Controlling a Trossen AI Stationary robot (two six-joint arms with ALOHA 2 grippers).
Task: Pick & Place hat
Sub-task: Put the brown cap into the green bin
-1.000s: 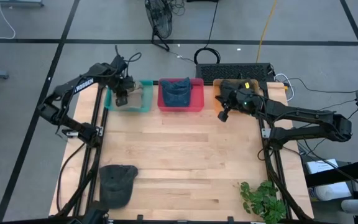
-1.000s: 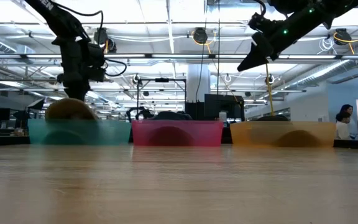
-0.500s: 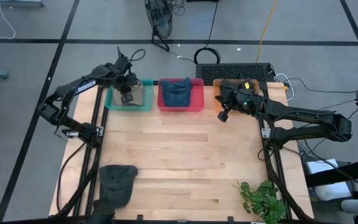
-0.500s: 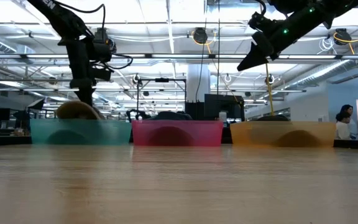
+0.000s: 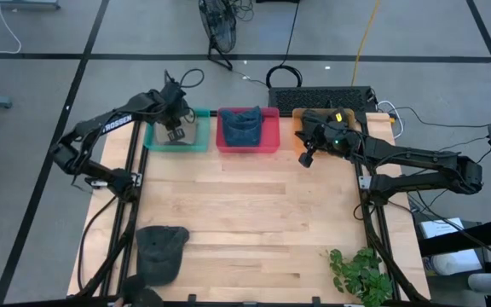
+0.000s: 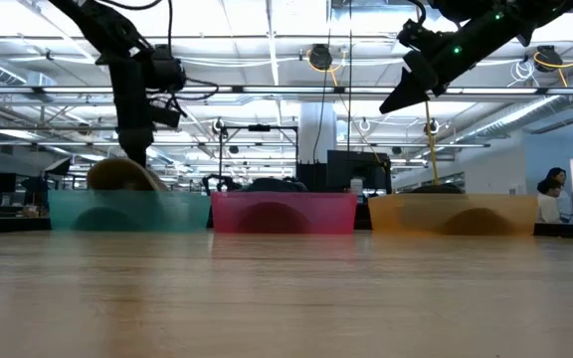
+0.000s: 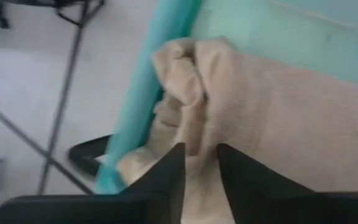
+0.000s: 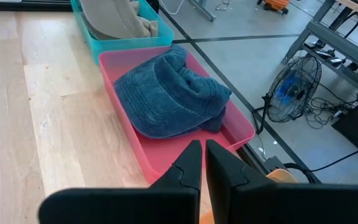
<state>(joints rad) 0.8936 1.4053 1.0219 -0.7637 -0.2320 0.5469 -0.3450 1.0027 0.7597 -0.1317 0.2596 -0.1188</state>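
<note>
The left gripper [image 5: 175, 134] is hovering over the teal plastic bin [image 5: 153, 136] at the table's far edge, its fingers [image 7: 166, 177] standing slightly parted just above the crumpled beige fabric hat [image 7: 278, 118] lying inside it. The right gripper [image 5: 306, 159] is hanging with fingers pressed together near the orange bin [image 6: 453, 213], beside the pink plastic bin [image 8: 185, 146] cradling a blue denim hat [image 8: 166, 93]. A dark grey cap [image 5: 160, 251] is lying on the wooden table [image 5: 254, 222] near its front left corner, well apart from both grippers.
</note>
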